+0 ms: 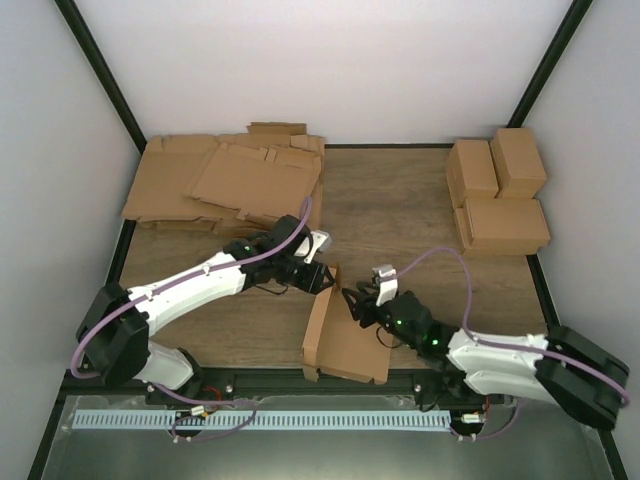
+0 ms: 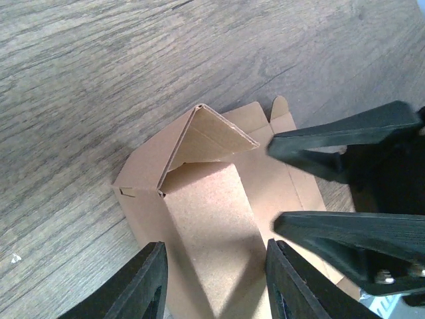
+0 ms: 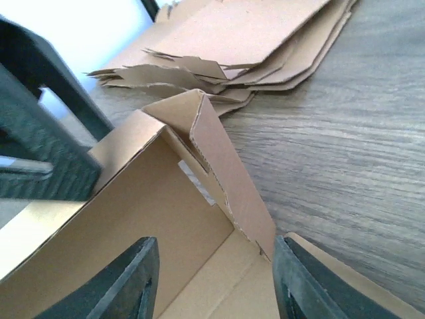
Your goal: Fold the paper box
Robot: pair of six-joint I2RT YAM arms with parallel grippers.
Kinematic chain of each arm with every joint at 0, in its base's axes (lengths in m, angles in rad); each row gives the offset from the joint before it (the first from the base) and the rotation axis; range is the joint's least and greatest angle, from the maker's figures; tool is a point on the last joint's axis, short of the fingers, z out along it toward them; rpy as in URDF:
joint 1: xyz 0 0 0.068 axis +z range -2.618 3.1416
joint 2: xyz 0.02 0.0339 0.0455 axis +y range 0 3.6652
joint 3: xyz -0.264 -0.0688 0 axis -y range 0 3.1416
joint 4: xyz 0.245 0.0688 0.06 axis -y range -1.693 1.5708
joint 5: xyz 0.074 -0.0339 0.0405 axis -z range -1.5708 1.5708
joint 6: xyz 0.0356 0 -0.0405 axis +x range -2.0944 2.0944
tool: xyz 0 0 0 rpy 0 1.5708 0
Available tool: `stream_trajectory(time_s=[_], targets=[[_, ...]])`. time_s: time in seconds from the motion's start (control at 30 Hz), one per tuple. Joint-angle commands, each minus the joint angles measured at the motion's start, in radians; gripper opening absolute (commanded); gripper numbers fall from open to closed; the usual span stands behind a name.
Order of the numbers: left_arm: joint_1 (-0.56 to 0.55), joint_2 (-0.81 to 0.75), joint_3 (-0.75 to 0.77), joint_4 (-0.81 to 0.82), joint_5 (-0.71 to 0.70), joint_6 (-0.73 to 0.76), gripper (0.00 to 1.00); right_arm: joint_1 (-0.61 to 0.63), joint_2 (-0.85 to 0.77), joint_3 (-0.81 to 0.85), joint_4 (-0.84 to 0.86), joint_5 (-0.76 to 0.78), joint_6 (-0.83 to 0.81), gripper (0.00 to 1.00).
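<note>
Left gripper (image 2: 216, 244): the fingers stand about half apart, and the box's side wall is pinched between them.
Right gripper (image 3: 214, 240): the fingers are also parted and do not close on the cardboard.
Paper box (image 1: 345, 338): it is half folded and lies on the wooden table (image 1: 420, 200). It is just ahead of both grippers, which face each other across its far end.
Box from the left gripper: the side wall runs between the fingertips and beyond them. An end flap (image 2: 206, 136) stands up in a triangular peak ahead of the tips.
Right gripper's fingers (image 2: 345, 153): they are black and reach over the box, at the right side of the left gripper.
Box from the right gripper: one side wall stands upright at the left of the fingers. A corner flap (image 3: 219, 166) leans ahead of them, and the floor panel lies under the gap.
Touching: I cannot tell whether the right gripper touches the wall.
Flat cardboard sheets (image 1: 225, 180): they form a stack beyond the left gripper, well apart from the box.
Folded boxes (image 1: 497, 195): there are three beyond the right gripper, well apart from it.
</note>
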Motion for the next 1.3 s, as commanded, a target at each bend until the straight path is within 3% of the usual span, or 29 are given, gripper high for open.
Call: stream_trajectory(time_s=[0.0,0.17,0.27,0.37,0.57,0.73,0.87,0.97,1.27], targets=[[-0.007,0.023,0.007,-0.04,-0.024,0.024,0.43,-0.078,-0.166,-0.058,-0.069,-0.1,-0.014,0.5],[-0.007,0.021,0.004,-0.043,-0.03,0.019,0.43,-0.334,-0.201,0.05,-0.281,-0.42,-0.019,0.5],[-0.006,0.018,0.004,-0.049,-0.032,0.016,0.43,-0.496,-0.118,0.113,-0.3,-0.614,0.002,0.5],[-0.006,0.014,0.003,-0.052,-0.036,0.008,0.43,-0.573,0.033,0.202,-0.293,-0.759,0.016,0.51],[-0.006,0.003,-0.014,-0.033,-0.036,-0.009,0.43,-0.577,0.365,0.434,-0.318,-0.875,0.045,0.51],[-0.007,0.013,-0.02,-0.022,-0.032,-0.014,0.43,-0.576,0.468,0.466,-0.191,-0.903,0.079,0.5],[-0.006,0.025,-0.018,-0.021,-0.035,-0.007,0.44,-0.547,0.55,0.52,-0.211,-0.961,0.017,0.48],[-0.007,0.032,-0.02,-0.02,-0.037,-0.003,0.44,-0.509,0.58,0.54,-0.255,-0.964,-0.035,0.46],[-0.007,0.029,-0.014,-0.035,-0.032,0.02,0.44,-0.493,0.528,0.408,-0.13,-1.036,-0.125,0.44]])
